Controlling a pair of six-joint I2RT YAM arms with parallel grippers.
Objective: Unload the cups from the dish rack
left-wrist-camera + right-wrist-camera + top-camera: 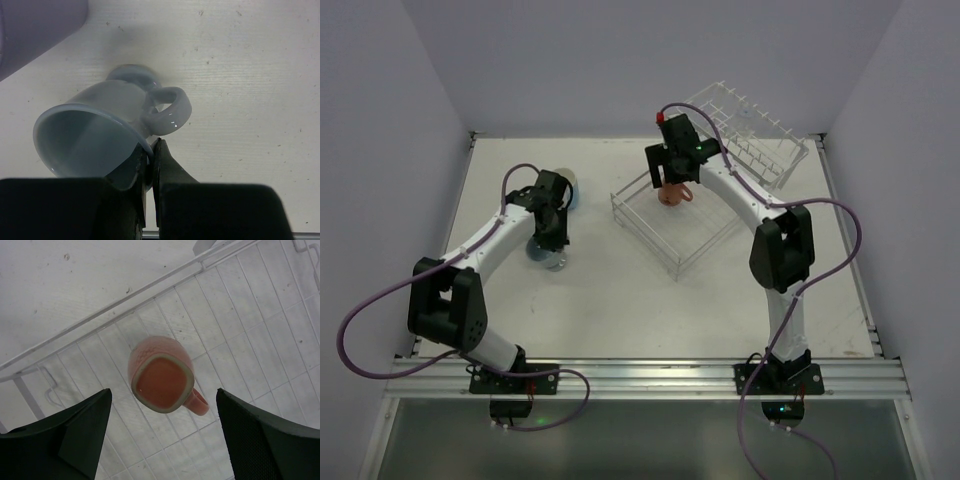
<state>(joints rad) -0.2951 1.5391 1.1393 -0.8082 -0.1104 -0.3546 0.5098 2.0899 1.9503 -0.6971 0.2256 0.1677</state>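
Attention is going to the salmon-pink cup (162, 375), which is sitting upside down on the barred floor of the dish rack (260, 315), in its low basket tray, near 1 edge bar and apart from the raised tier (750, 135). Its base is facing up and its handle (197, 403) is jutting out toward 1 of the 2 fingers. The right gripper (164, 395) is hanging directly above it with jaws spread wide, 1 finger on each side, touching nothing.

For a clean pick, I judge the gripper should be coming straight down with the cup centred, so neither finger is clipping the base. The handle is sitting off the closing line, yet close to it. Turning the wrist a little away from it should be leaving both pads on the rounded wall. That wall looks glazed and probably slick, so closing low on the body and lifting vertically, above the tray's side bars, looks wisest before swinging outward.

On the other side, the left gripper (152, 165) is clamped shut on the rim of the grey-blue cup (95, 135), beside its handle. That cup is tilting over the table (240, 75), well apart from the rack. Whether its base is touching down I cannot tell. A lavender cup (35, 30) is showing near it, so the release is needing room.
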